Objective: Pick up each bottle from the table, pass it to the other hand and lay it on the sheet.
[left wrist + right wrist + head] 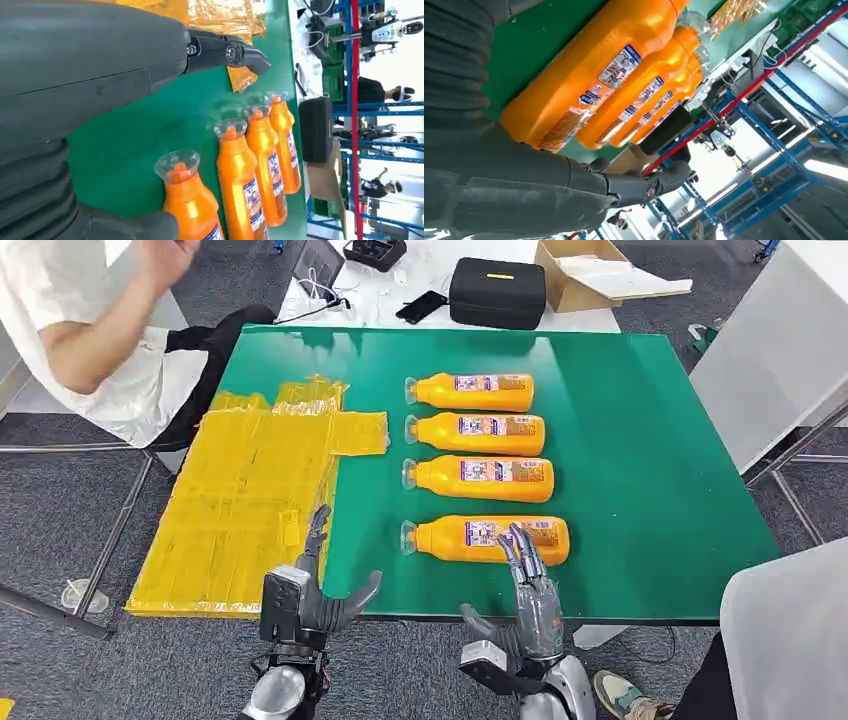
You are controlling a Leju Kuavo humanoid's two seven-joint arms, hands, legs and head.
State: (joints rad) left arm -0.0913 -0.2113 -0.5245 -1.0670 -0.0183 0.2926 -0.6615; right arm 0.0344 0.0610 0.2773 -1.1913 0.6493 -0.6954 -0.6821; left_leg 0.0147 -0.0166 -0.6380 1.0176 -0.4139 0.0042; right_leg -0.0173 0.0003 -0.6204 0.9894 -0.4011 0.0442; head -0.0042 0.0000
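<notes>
At the bottom of the head view, the left hand [305, 590] and right hand [525, 605] both hover empty with fingers spread. The right hand's fingertips overlap the base end of the nearest bottle [487, 539]; whether they touch it I cannot tell. That bottle lies crosswise, cap pointing left, so the right hand is nearer. Three more bottles [478, 434] lie parallel beyond. The sheet [250, 490] lies centre-left.

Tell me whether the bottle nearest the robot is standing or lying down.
Lying down: the nearest bottle rests on its side on the green table, cap leftward.
</notes>
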